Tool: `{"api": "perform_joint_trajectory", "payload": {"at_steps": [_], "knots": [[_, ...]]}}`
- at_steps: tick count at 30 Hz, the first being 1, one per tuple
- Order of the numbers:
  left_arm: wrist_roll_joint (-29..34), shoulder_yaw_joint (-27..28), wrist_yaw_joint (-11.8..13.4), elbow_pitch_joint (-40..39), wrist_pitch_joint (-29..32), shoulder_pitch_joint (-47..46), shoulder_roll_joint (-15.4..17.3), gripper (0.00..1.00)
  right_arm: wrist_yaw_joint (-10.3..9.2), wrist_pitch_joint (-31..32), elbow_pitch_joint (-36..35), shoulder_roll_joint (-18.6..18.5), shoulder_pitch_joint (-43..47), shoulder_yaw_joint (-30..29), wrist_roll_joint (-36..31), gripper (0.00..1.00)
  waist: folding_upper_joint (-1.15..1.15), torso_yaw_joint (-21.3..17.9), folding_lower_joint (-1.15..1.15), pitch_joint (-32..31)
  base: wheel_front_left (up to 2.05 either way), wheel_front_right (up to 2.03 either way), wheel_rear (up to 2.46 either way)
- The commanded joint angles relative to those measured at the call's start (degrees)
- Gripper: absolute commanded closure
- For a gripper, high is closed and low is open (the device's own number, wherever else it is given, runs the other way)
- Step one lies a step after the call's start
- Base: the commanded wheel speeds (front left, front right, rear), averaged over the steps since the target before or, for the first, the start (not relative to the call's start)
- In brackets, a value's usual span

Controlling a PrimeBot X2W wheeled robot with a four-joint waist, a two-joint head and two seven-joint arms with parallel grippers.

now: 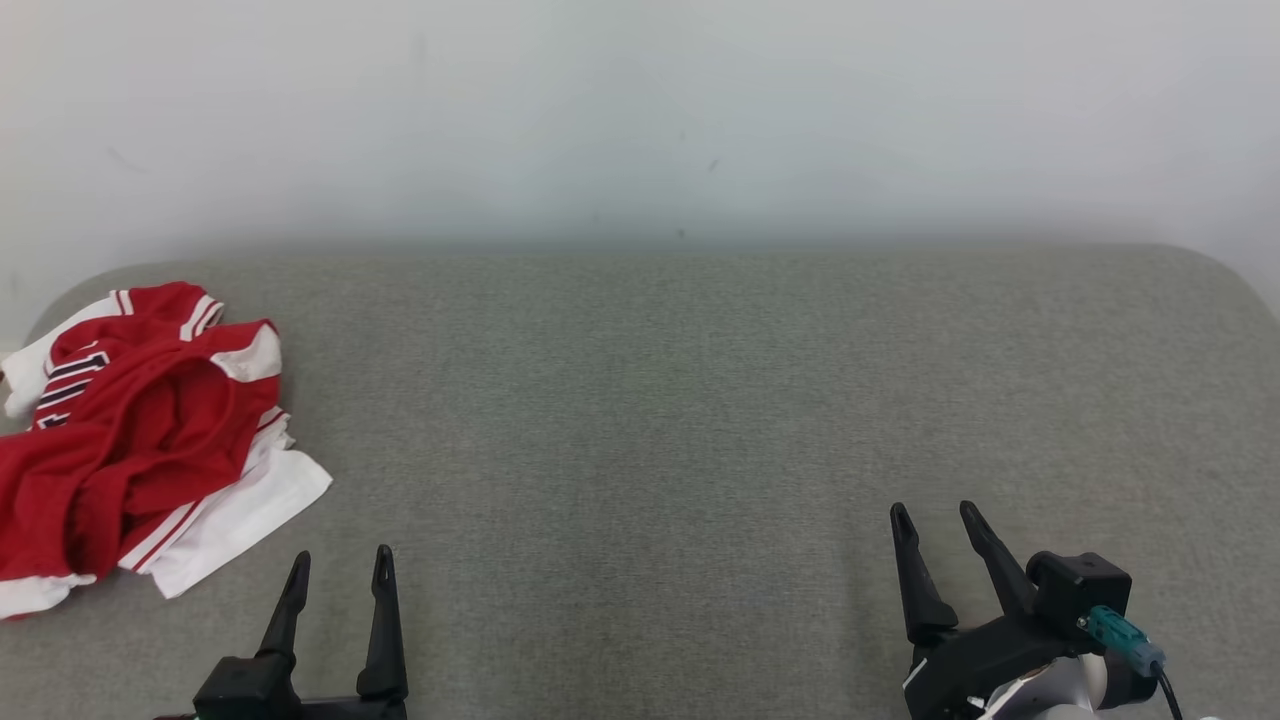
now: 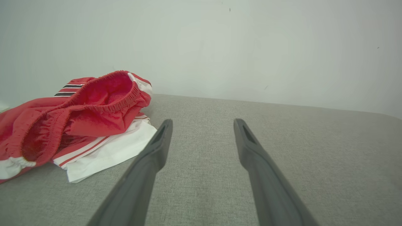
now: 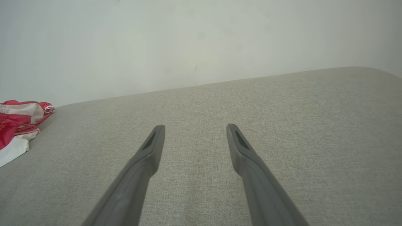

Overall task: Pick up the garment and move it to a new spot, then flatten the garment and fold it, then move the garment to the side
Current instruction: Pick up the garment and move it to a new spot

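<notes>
Starting at my far left, the garment (image 1: 140, 430) lies in a crumpled heap at the left end of the cushion (image 1: 650, 450), close to its rounded back corner. It is red with white panels and thin striped trim, and some dark lettering shows on its far side. From the left wrist camera I see a gathered elastic waistband standing open on top, with a flat white flap spread on the fabric beneath it. Part of the heap runs past the left edge of my head view.

Just right of that flap, and nearer to me, the left gripper (image 1: 342, 553) is released, its two dark fingers spread apart with nothing between them. It sits near the garment without touching it, fingers pointing toward the wall (image 1: 640, 120).

The cushion is a grey-green woven cloth, flat and even, running the whole width of my view. Behind it the wall is plain, pale and matte, with a few small dark specks near the middle. A soft shadow lies where the wall meets the cushion.

Further right, well apart from the garment, the right gripper (image 1: 935, 507) is also released, fingers splayed and leaning slightly left over the cloth, holding nothing. A green plug (image 1: 1120, 632) with a dark cable sits on its wrist. Beyond it the cushion's back edge curves down into a rounded right corner.
</notes>
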Motion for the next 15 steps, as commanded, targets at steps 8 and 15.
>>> {"api": "perform_joint_trajectory", "payload": {"at_steps": [8,15], "knots": [[-0.06,0.05,0.52,0.01,-0.19,0.88,-0.05,0.0,0.21,-0.05,-0.05,-0.13,1.23,0.28,0.28,0.0,0.0,5.75,0.0,-0.65,0.0,0.0,0.0],[0.63,0.74,0.26,-0.12,-0.19,1.36,-0.06,0.0,0.21,-0.07,-0.01,-0.13,1.93,0.62,0.87,0.0,0.0,11.76,0.0,-1.36,0.0,0.0,0.0]]}}
